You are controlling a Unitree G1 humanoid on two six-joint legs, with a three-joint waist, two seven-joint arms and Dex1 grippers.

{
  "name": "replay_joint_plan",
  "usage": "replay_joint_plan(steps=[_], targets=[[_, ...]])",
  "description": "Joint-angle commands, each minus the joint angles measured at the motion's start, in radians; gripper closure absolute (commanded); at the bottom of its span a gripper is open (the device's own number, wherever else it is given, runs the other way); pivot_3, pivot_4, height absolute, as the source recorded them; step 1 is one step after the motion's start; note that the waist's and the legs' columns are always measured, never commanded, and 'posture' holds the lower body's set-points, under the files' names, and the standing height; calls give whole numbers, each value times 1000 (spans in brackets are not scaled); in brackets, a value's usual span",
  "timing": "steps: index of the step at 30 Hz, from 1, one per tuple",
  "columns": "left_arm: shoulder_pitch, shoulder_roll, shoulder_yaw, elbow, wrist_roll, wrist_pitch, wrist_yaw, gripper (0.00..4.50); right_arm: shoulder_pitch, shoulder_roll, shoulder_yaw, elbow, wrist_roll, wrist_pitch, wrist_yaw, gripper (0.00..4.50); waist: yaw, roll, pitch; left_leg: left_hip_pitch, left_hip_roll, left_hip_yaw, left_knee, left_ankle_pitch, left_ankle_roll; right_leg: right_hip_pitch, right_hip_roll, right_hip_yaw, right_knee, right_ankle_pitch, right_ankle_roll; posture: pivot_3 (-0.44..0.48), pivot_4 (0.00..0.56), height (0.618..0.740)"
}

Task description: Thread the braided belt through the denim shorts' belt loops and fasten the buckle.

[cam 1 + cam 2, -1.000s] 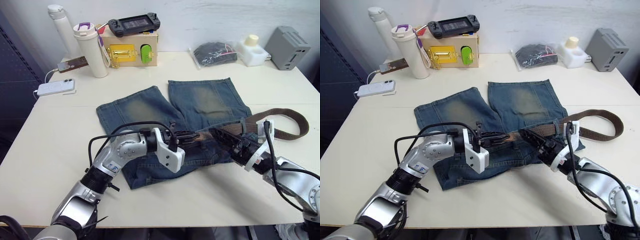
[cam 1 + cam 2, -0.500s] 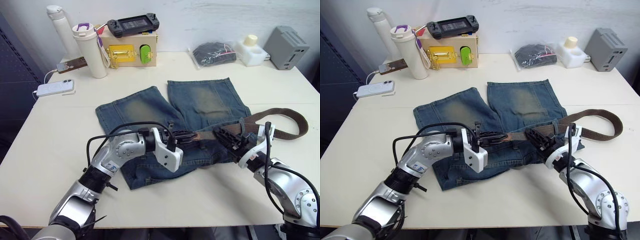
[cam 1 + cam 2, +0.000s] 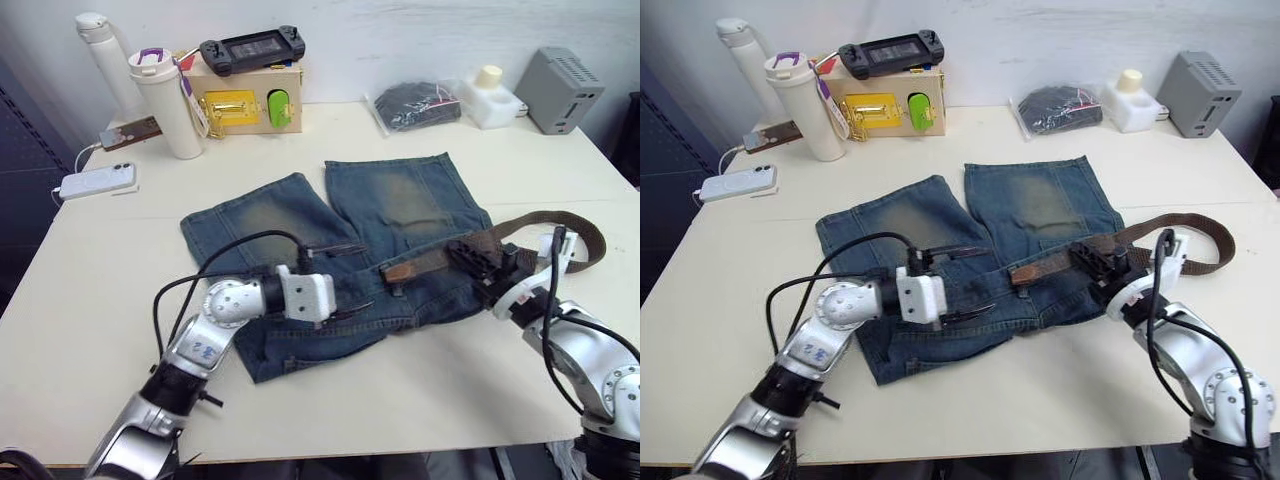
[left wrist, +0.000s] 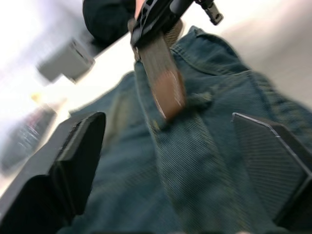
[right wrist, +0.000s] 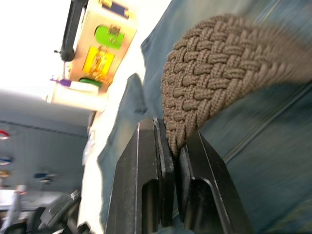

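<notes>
The braided belt [image 3: 545, 228] lies across the waistband end of the denim shorts [image 3: 330, 260], which are spread flat in the middle of the table [image 3: 90, 280]. Its plain brown tip [image 3: 408, 268] rests on the denim near the middle of the waistband, and the rest of the strap runs off the shorts' edge onto the table and curls round in a loop there. I cannot make out the buckle.

The right gripper [image 3: 483, 262] sits over the shorts where the belt crosses them, its two black fingers [image 5: 163, 175] clenched on a fold of the woven strap, the braid bulging out just past the fingertips.

The left gripper [image 3: 340, 280] hovers low over the shorts beside the belt's tip, fingers spread wide with nothing between them but denim; the tip lies just beyond the fingers, and what looks like a belt loop [image 4: 199, 101] sits right beside it.

Beyond the shorts' leg hems stand a white tumbler [image 3: 162, 103] and a wooden latch box [image 3: 243, 95] with a handheld game console [image 3: 250, 46] on top.
</notes>
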Motion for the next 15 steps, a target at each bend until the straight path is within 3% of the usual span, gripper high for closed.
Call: replay_joint_plan(steps=[1, 8, 15], targets=[[67, 32, 60, -141, -114, 135, -23, 46, -15, -35, -42, 33, -12, 15, 58, 4500, -4, 1, 0, 0, 0, 0, 0, 0, 0, 0, 0, 0, 0, 0, 0, 0, 150, 645], [128, 43, 107, -245, -145, 259, 7, 46, -21, -50, -6, 57, -67, 69, 139, 4500, -4, 1, 1, 0, 0, 0, 0, 0, 0, 0, 0, 1, -1, 0, 0, 0, 150, 645], [143, 24, 113, -278, -144, 300, 29, 46, -37, 12, 77, 12, -127, 81, 137, 4500, -5, 2, 1, 0, 0, 1, -1, 0, 0, 0, 0, 1, -1, 0, 0, 0, 150, 645]])
